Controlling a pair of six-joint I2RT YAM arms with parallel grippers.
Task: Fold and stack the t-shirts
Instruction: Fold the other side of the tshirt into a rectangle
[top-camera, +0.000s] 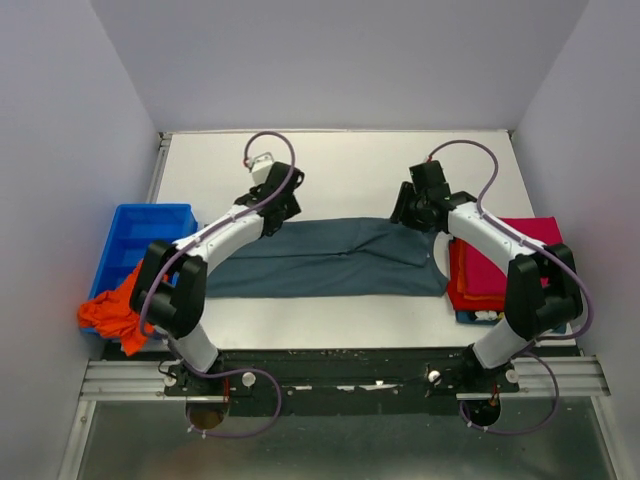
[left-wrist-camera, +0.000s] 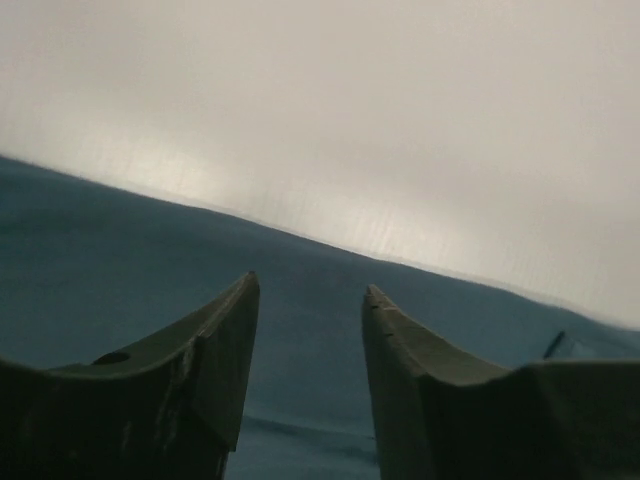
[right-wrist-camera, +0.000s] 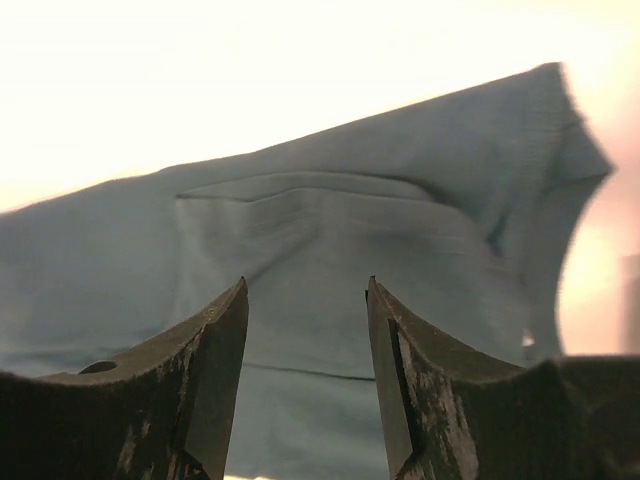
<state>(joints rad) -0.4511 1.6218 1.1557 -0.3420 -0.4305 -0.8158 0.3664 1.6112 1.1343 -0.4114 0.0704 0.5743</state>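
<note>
Hovering at the far edge of the grey-blue t-shirt (top-camera: 330, 262), which lies folded lengthwise mid-table.
Left gripper (left-wrist-camera: 310, 290) and right gripper (right-wrist-camera: 307, 285) both stand partly parted, holding nothing. A pinch catching only the top layer, or uneven lifting, could undo the fold before it reaches the folded stack (top-camera: 478, 280) on the right.

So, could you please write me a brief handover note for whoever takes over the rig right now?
Left gripper: open, empty, over the far edge of the grey-blue shirt.
Right gripper: open, empty, over the same shirt's right end.
Done: magenta shirt lies folded on a red shirt at the right; the grey-blue one lies folded lengthwise across the middle.
To do: finish folding and stack it, then the orange shirt bunched at the blue bin.
</note>
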